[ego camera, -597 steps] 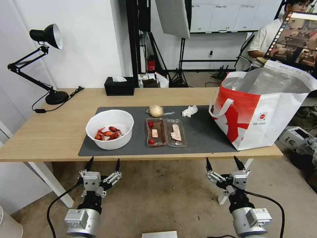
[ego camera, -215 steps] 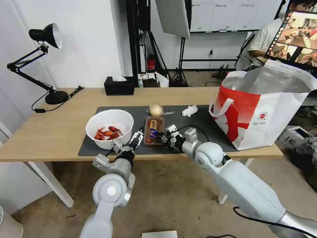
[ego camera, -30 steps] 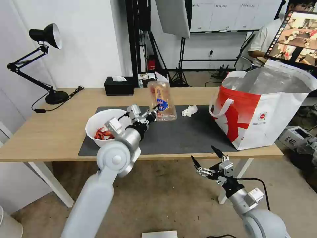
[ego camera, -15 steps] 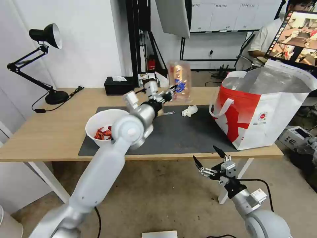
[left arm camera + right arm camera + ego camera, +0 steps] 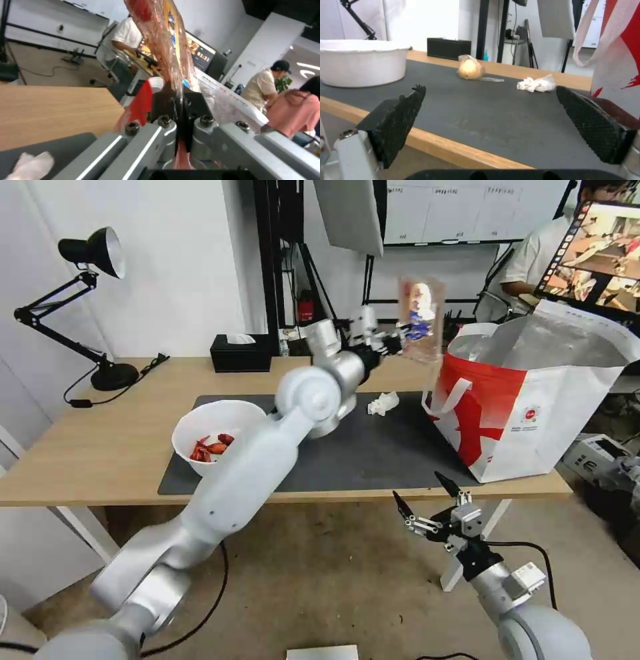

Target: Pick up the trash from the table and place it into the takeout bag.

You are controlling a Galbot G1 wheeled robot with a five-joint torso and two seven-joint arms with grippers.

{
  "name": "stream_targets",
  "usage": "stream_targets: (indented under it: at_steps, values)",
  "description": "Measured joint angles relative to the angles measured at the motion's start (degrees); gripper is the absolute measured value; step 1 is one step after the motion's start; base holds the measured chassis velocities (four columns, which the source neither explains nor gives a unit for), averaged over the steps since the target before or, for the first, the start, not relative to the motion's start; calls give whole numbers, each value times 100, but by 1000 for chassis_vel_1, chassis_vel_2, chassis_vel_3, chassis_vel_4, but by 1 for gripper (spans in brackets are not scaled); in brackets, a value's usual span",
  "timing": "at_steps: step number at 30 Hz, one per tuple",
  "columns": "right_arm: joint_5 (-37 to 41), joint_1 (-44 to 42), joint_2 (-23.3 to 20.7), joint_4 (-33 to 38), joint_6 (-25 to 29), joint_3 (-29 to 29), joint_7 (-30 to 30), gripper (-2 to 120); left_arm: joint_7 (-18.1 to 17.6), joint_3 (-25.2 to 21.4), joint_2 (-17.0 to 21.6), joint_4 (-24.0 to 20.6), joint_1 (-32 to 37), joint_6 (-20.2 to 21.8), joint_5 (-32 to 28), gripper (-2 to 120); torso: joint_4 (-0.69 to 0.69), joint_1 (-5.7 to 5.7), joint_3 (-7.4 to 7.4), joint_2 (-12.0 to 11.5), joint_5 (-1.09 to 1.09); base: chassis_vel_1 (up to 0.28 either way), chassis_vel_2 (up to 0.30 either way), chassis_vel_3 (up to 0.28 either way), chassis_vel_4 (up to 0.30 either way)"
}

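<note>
Tray [image 5: 421,317]: clear, hinged, folded shut, held upright in the air, pinched at its left edge by the left hand [image 5: 393,342]; in the wrist view the plastic [image 5: 163,45] rises straight out of the pressed-together fingers [image 5: 166,110]. Lifted off the mat and carried across toward the desk's right end within the last few seconds; now just short of the bag [image 5: 533,400], near its rim but not yet over the foil-lined mouth. Judged: first piece of trash nearly delivered, release still to come. Right hand [image 5: 427,508]: spread, empty, parked below the desk's front edge, toward the right end. Remaining on the desk [image 5: 100,447]: bowl [image 5: 220,437] of red shells at the mat's front left; tissue [image 5: 383,403] near the mat's rear edge, beside the bag; wrapped lump [image 5: 470,68] on the mat between bowl and tissue. Mat centre [image 5: 373,453] now bare, giving open room for later reaches. Bag mouth wide and held open by stiff walls; white strap [image 5: 445,397] hanging on the near side, a possible snag for a low approach, so a high entry judged safer.
</note>
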Motion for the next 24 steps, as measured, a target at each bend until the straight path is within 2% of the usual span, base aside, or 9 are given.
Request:
stream_targets:
  at_steps: [12,14,24]
  values:
    - [23,-24,82,71,-13,17,-46,100,166,271,-244,611,-520,-70,-3,0,1,0,0,0,-1,0,0,0,0]
    - [26,-19,115,98,-22,18,-56,100,229,383,-363,865,-700,-84,-3,0,1,0,0,0,-1,0,0,0,0]
    - [40,-37,171,164,-46,28,-80,100,376,597,-661,1421,-1056,-139,21,0,1,0,0,0,-1,0,0,0,0]
